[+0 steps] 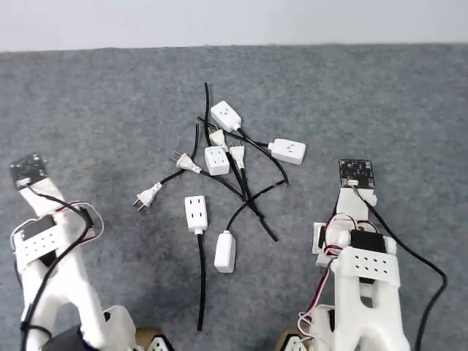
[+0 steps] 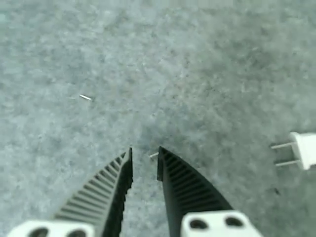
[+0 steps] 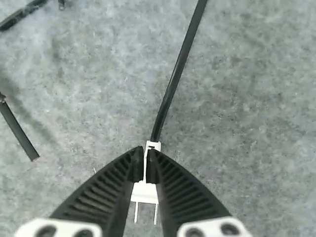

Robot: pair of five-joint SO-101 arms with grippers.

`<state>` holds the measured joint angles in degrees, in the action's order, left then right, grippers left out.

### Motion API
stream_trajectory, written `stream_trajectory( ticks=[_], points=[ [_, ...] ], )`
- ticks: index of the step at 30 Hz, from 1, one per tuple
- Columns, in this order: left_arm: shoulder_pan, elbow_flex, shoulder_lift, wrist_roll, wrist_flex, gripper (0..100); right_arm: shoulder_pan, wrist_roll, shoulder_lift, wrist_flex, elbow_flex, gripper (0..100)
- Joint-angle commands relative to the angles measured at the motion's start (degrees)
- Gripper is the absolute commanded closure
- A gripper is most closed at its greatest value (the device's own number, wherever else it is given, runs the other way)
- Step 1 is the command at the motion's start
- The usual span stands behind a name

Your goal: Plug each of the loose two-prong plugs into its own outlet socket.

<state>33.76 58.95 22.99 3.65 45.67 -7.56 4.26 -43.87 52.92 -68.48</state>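
Over a white plug (image 3: 144,191), the right tool (image 3: 146,153) sits shut and empty.

White sockets (image 1: 216,160) on black cords (image 1: 201,278) are seen clustered at the centre, one socket block (image 1: 224,251) being laid at six o'clock, a loose plug (image 1: 150,196) left flat at eight o'clock, and a second plug (image 3: 144,190) lying, prongs toward the wrist, under the right gripper (image 3: 145,154).
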Motion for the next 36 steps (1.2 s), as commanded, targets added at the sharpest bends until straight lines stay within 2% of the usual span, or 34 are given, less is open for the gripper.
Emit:
stream_trajectory(
  ticks=[1,7,11,20,34,36],
  points=[
    [0.44,-2.51,-1.32,-0.79,-1.41,92,-0.48,-2.29,-0.48,-0.13,2.20,98.0],
    [0.44,-2.77,-1.93,-0.79,-1.41,92,2.95,-3.16,3.65,-1.71,1.49,88.3],
    [0.44,-2.86,-1.93,-0.79,-1.58,92,5.23,-4.57,7.96,-2.95,2.46,88.7],
    [0.44,-2.95,-2.02,-0.79,-1.67,92,4.35,-5.01,21.76,-0.13,10.37,88.7],
    [0.44,-2.95,-2.02,-0.79,-1.67,92,3.30,-2.11,22.46,0.92,10.90,88.9],
    [0.44,-2.95,-2.02,-0.79,-1.67,92,3.21,-1.85,22.64,0.66,10.90,91.5]
  ],
)
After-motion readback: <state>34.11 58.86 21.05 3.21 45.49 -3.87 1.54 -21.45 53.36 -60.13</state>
